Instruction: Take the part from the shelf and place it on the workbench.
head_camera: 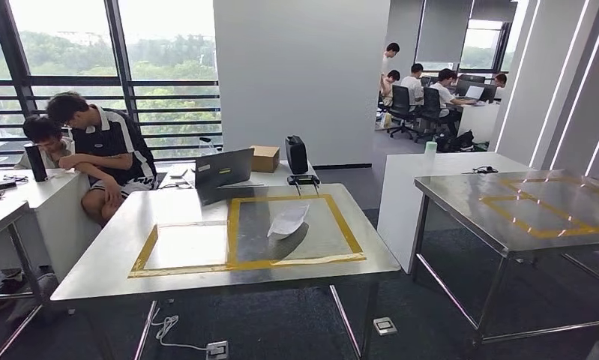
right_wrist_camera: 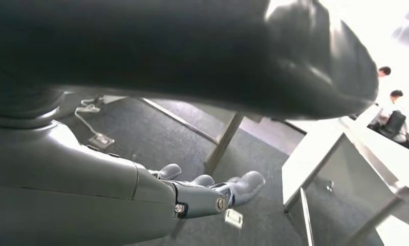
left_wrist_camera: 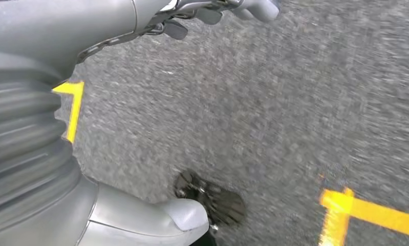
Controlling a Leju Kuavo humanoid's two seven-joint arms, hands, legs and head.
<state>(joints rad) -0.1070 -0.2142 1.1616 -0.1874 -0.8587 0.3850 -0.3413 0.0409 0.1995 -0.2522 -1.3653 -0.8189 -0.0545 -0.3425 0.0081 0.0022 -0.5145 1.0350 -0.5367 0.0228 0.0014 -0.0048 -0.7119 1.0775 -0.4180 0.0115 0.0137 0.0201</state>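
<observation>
Tall windows light an office with dark carpet, a grey wall and what seem steel tables.

The part, a pale, flat, leaf-shaped piece, lies on the steel workbench, inside the right-hand rectangle of yellow tape, near its centre.

left hand fingers apart | grey carpet | yellow tape
</observation>
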